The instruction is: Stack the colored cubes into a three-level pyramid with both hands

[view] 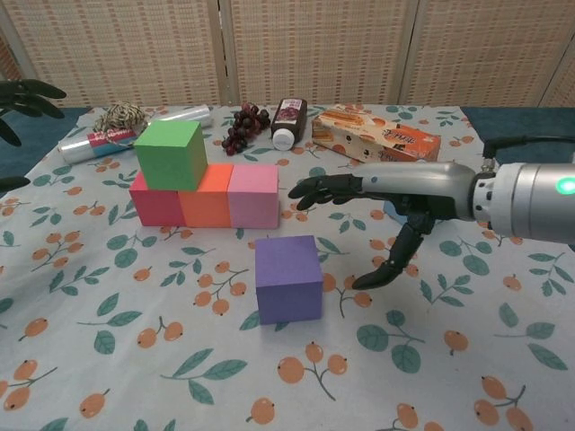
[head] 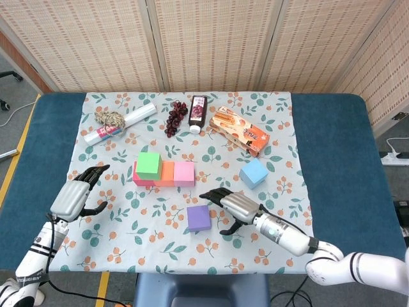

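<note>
A red cube [view: 154,202], an orange cube [view: 207,197] and a pink cube [view: 253,195] stand in a row, with a green cube [view: 171,153] on top at the left end. In front of them lies a purple cube [view: 287,277] [head: 198,218]. My right hand [view: 386,202] [head: 230,205] hovers open just right of the purple cube, fingers spread, touching nothing. It hides the blue cube in the chest view; the head view shows the blue cube [head: 254,173] behind it. My left hand [head: 75,195] is open at the cloth's left edge.
Along the back of the cloth lie a snack box [view: 375,133], a dark bottle [view: 287,119], grapes [view: 243,126], a twine ball [view: 121,117] and a white roll [view: 135,130]. Folding screens stand behind the table.
</note>
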### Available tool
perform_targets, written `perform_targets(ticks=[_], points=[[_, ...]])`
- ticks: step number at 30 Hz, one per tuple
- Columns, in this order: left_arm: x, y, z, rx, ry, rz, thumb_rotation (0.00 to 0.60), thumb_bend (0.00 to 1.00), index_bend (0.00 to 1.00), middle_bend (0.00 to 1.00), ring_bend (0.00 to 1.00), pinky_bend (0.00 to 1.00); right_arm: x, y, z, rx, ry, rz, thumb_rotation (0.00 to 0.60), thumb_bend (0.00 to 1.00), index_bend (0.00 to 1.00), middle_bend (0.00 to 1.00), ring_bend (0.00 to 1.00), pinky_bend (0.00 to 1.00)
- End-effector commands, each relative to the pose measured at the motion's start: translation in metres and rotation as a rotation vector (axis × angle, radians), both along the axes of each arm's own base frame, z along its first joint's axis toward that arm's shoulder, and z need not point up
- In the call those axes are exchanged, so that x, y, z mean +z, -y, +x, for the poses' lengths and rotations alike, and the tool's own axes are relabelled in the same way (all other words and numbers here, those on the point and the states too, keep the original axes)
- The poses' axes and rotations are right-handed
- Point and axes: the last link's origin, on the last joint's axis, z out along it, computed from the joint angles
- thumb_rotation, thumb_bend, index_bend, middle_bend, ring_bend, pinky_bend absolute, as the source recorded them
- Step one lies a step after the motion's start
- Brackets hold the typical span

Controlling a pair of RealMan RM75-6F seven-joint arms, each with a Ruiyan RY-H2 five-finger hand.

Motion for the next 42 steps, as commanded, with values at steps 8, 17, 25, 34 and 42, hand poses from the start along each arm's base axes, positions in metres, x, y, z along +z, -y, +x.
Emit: perform_targets(ticks=[8,17,25,34,42], points=[[-0.002,0.002,-0.001,-0.004,0.037,-0.020,0.600,0.31,0.08,0.13,0.11,0.28,-0.040,-0.001,0.003,0.013,-0.043,0.007,0.600,0.00,0.05,0.11,0.00,0.01],[0.000,0.003,-0.004,-0.007,0.059,-0.018,0.600,0.31,0.08,0.13,0.11,0.28,-0.041,0.006,0.013,-0.005,0.051,-0.081,0.600,0.11,0.40,0.39,0.26,0.19],[0.001,0.004,-0.003,-0.016,0.066,-0.012,0.600,0.31,0.08,0.13,0.11,0.29,0.017,0.037,0.045,0.026,0.151,-0.176,0.600,0.11,0.44,0.42,0.28,0.19],[0.001,0.004,-0.003,-0.012,0.075,-0.006,0.600,0.31,0.08,0.13,0.11,0.29,0.040,0.090,0.083,0.048,0.091,-0.196,0.600,0.11,0.42,0.42,0.27,0.19],[0.001,0.006,-0.006,0.003,0.081,-0.005,0.600,0.31,0.08,0.13,0.11,0.29,0.024,0.117,0.094,0.009,0.062,-0.175,0.600,0.11,0.41,0.42,0.26,0.19]])
